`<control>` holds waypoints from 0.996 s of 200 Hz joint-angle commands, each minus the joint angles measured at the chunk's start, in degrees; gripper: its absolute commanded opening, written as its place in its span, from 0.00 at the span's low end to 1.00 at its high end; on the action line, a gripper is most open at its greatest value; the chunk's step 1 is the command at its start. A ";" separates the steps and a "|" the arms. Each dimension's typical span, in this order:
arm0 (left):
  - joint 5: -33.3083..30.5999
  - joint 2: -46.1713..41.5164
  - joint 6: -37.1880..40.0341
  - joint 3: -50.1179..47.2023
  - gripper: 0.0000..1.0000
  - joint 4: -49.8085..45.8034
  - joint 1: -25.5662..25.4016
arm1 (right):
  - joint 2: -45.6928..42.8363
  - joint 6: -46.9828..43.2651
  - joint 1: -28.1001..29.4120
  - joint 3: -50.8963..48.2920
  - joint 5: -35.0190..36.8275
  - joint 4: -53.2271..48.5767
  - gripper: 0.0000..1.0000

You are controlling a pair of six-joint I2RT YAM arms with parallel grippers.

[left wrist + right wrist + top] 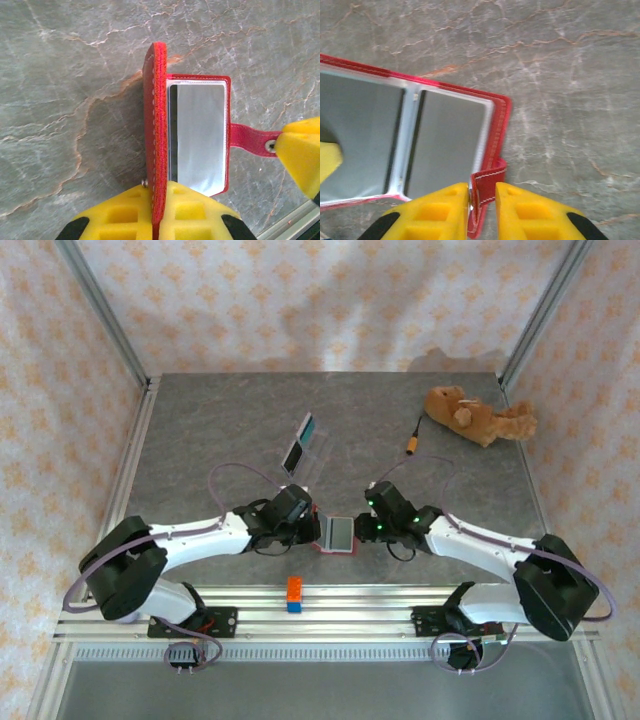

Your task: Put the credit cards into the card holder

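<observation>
Card holder (338, 534) open; left gripper (159, 195) clamps its upright cover, right gripper (482, 192) straddles the snap tab (489, 176), can't tell if gripping.

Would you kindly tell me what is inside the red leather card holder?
The card holder shows pale grey glossy pockets, one edged by a dark strip. Glare hides whether anything sits inside.

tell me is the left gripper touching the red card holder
Touching. Left wrist view: the left gripper pinches the upright flap of the red card holder.
</observation>
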 commanded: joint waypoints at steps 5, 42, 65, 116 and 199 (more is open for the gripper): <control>-3.22 -1.57 1.95 2.43 0.03 -4.77 -0.51 | -0.97 0.23 -0.77 -1.12 3.69 -3.48 0.15; -2.70 -1.75 2.61 3.18 0.03 -5.55 -0.76 | -1.48 0.40 -1.04 -1.65 2.53 -2.36 0.08; -2.40 -0.70 3.42 4.74 0.05 -5.57 -1.72 | -1.63 0.34 -1.18 -1.86 0.79 -1.07 0.01; 4.48 5.84 1.18 7.88 0.33 1.67 -3.85 | 0.74 1.30 -1.74 -2.65 -4.22 2.83 0.01; 4.12 10.36 -0.51 6.98 0.34 7.07 -5.05 | 0.00 2.46 -3.85 -3.81 -6.44 3.98 0.07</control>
